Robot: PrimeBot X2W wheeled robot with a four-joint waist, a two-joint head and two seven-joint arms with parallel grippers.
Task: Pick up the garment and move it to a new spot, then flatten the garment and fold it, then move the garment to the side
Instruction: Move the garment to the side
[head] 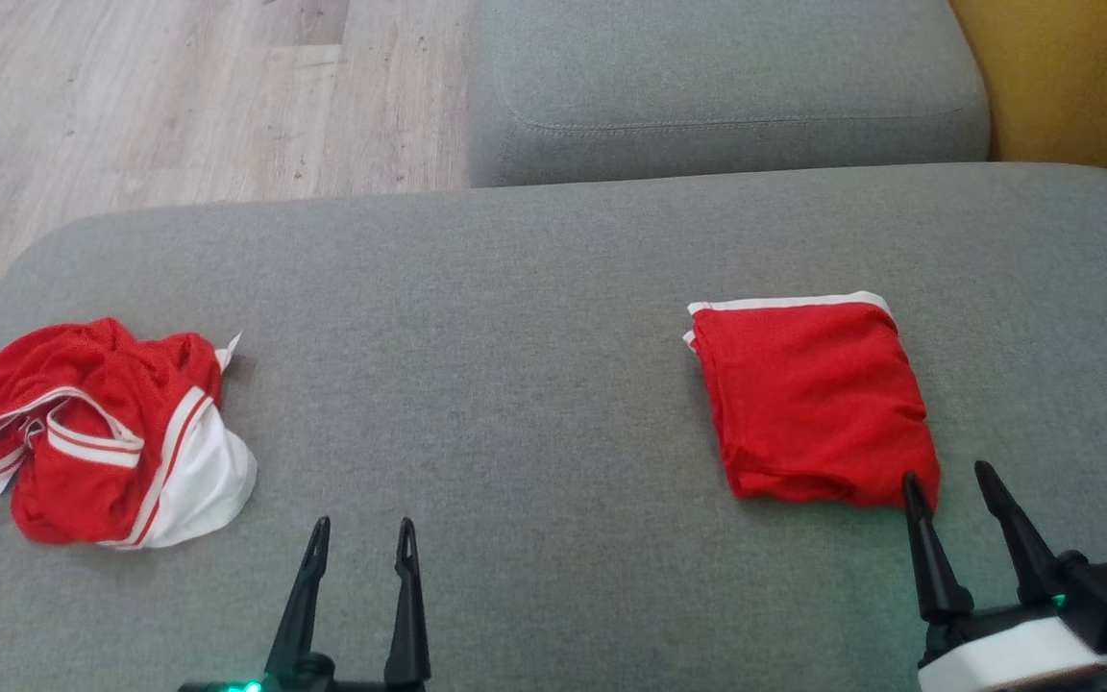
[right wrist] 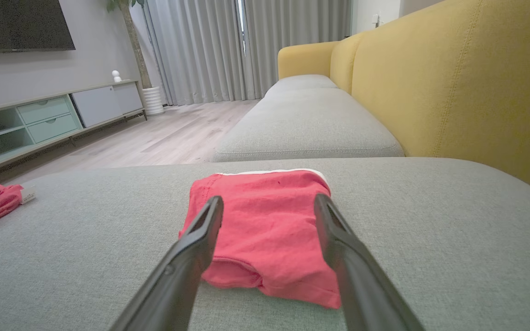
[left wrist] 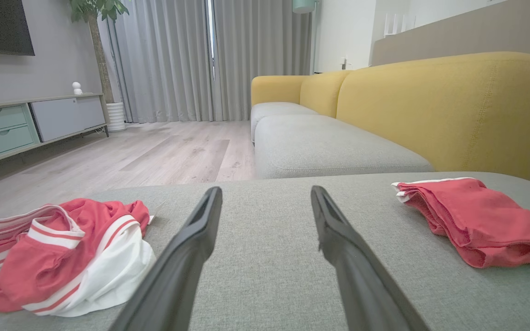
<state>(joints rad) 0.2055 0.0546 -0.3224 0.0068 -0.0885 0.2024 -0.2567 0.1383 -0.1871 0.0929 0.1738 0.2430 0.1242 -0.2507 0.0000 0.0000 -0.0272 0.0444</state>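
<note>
Your left claw (head: 364, 527) and right claw (head: 947, 473) are both hanging open, empty. The crumpled garment (head: 131, 380) at 10 o'clock is looking soft, light; you're best pinching its striped band (head: 92, 442).

The head camera looks down from high up onto the big grey cloth seat cushion (head: 553, 288), with the pale wood floor (head: 131, 96) at the top left. The 2 wrist cameras sit low, close to the cushion, and look flat across it toward the grey curtains (left wrist: 168, 59) and the yellow sofa back (left wrist: 453, 110). The left one has the crumpled red and white garment (left wrist: 62, 257) on its left and the folded red garment (left wrist: 481, 225) on its right. The right one is very near the folded one. All 3 views share both garments.
</note>
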